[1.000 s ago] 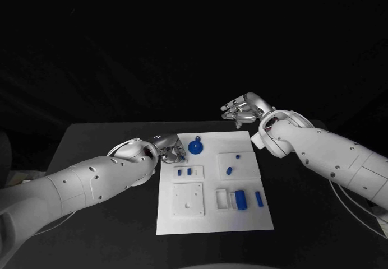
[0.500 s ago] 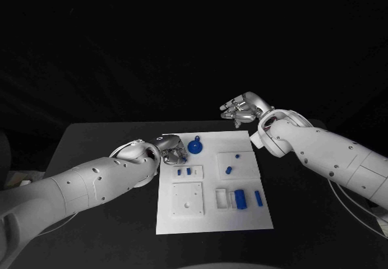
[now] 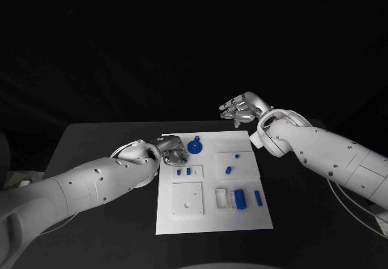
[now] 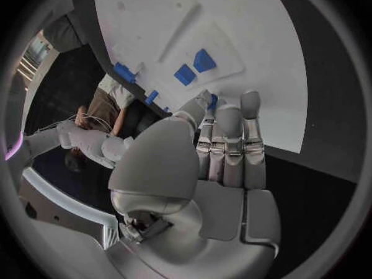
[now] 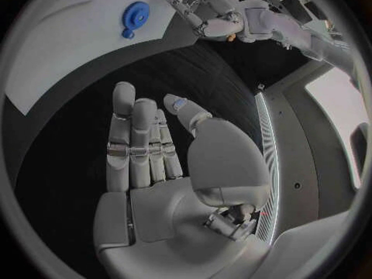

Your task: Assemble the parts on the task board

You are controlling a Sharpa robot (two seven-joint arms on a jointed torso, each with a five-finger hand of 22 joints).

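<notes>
Two white arms reach over the black table [image 3: 97, 134], one from each side, and between them lies the white rectangular task board [image 3: 212, 216] in the table's middle. On the board's near half sits a raised white square plate [image 3: 188, 199] with small holes, and beside it a white open tray with one large blue block at its right end. Toward the far edge lies a round blue gear-like part [image 3: 195, 147], with two small blue rectangular pieces [image 3: 184, 171] just nearer than it and a short blue peg [image 3: 229, 170] on a raised white square to their right.

The left hand [image 3: 170, 150] hangs at the board's far left corner, just beside the blue gear; its fingers [image 4: 229, 144] curl down towards the thumb over the board's edge, and a small blue piece shows between the thumb and fingertips, though whether it is pinched cannot be told. The right hand [image 3: 243, 109] is raised beyond the board's far right corner, well apart from every part, its fingers [image 5: 136, 142] extended and holding nothing.
</notes>
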